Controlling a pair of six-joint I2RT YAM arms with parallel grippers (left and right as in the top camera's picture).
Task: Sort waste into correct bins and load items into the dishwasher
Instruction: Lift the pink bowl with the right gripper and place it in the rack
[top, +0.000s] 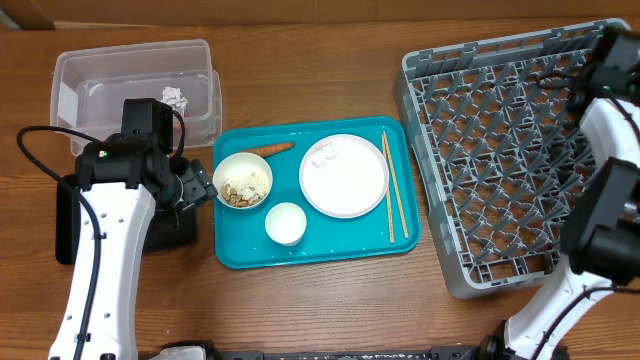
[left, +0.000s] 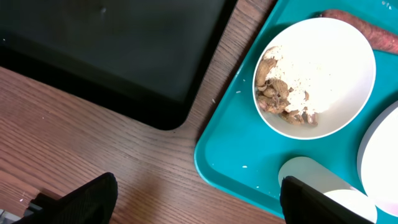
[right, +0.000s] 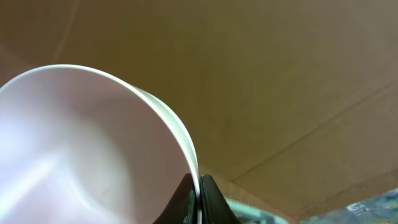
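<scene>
the loading step is in hand. the right pincer (right: 199, 186) is pinched tight on the rim of a pink cup (right: 81, 143), one finger inside the wall and one outside, and the cup hangs tilted in the air. the overhead view puts that arm above the far side of the dish rack (top: 500, 150), which sits on the desk (top: 330, 310) to the right of the teal tray (top: 240, 252). i cannot tell how high above the pegs the cup is.

the left pincer (left: 198, 191) stands wide and holds nothing. it hovers at the teal tray's left edge, over the gap between that tray and the black tray (left: 112, 50) just to its left.

on the teal tray itself:
- the white bowl (top: 243, 180) with food scraps (left: 286, 96), at the left
- a carrot piece (top: 272, 150) touching the bowl's far side
- a white cup (top: 286, 222) near the front edge
- the plate (top: 344, 176) in the middle
- chopsticks (top: 392, 185) along the right side

the clear tub (top: 100, 60), beyond the teal tray's far-left corner, holds crumpled paper (top: 175, 97).

next, i judge, the right arm must turn the cup mouth-down and lower it between pegs before letting go. the left arm is placed to take the bowl by its rim; emptying the scraps needs a level lift first.
</scene>
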